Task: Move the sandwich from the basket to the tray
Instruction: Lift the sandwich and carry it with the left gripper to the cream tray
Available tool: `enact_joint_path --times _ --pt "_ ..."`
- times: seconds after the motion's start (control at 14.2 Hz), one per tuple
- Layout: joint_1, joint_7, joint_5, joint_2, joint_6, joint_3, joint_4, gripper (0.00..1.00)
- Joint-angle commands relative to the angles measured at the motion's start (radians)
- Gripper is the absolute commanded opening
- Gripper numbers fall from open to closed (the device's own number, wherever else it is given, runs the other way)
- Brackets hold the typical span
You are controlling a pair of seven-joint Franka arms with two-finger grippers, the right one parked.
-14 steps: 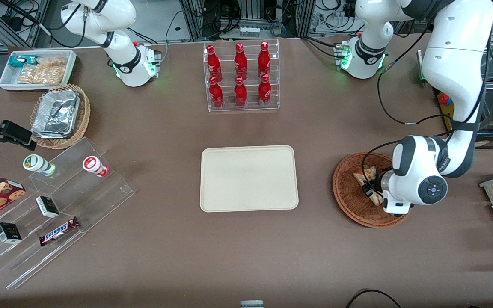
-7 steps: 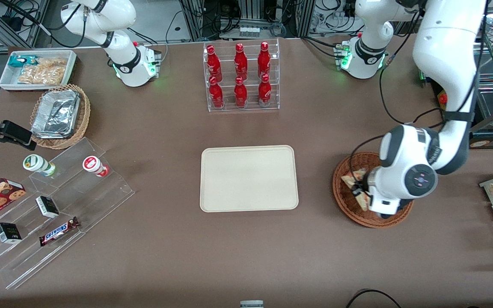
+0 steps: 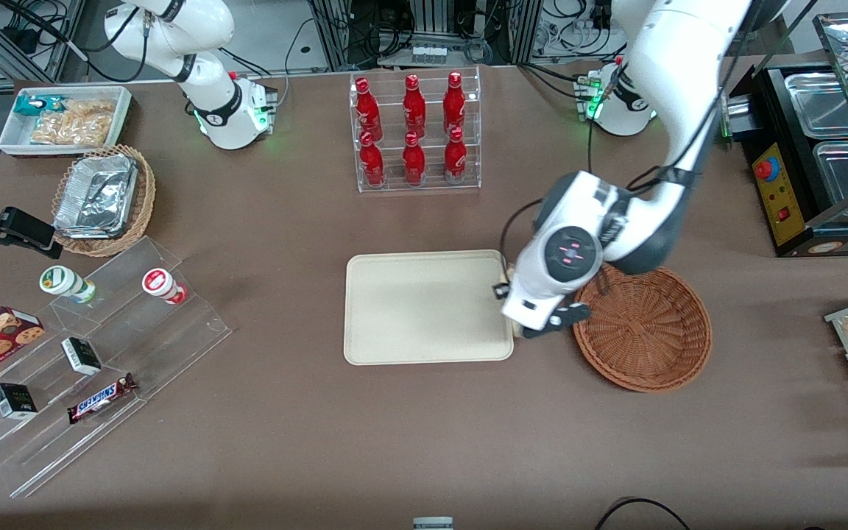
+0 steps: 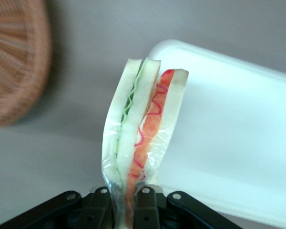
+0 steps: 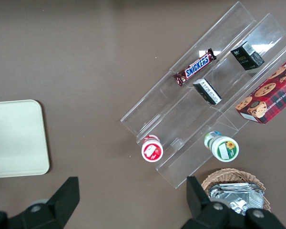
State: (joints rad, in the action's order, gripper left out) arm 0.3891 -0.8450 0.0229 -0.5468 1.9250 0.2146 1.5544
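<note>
One clear-wrapped triangular sandwich (image 4: 144,128) of pale bread with green and red filling hangs pinched at its narrow end in my left arm's hand (image 4: 123,202), the black fingers (image 4: 101,205) pressed onto the wrap. It is carried in the air over the gap between the round reddish-brown wicker basket (image 3: 645,327), now bare of it, and the flat cream-beige rectangular tray (image 3: 427,307), just at the tray's rim on the brown tabletop (image 3: 424,434). My judgement: I should travel on until the wedge is over the tray's middle, lower it close to the surface, then release, so it does not tip off the rim.
</note>
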Motion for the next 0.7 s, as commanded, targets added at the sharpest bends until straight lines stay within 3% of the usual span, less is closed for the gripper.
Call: enact_joint_path --times 0.0,0.49,0.63 --pt "0.115 0.001 0.009 -0.125 0.029 -0.011 -0.112 0.13" --pt "0.209 -0.088 0.005 -0.292 0.075 -0.020 -0.269 0.16" --pt "0.215 -0.091 -0.014 -0.315 0.081 -0.020 -0.298 0.36"
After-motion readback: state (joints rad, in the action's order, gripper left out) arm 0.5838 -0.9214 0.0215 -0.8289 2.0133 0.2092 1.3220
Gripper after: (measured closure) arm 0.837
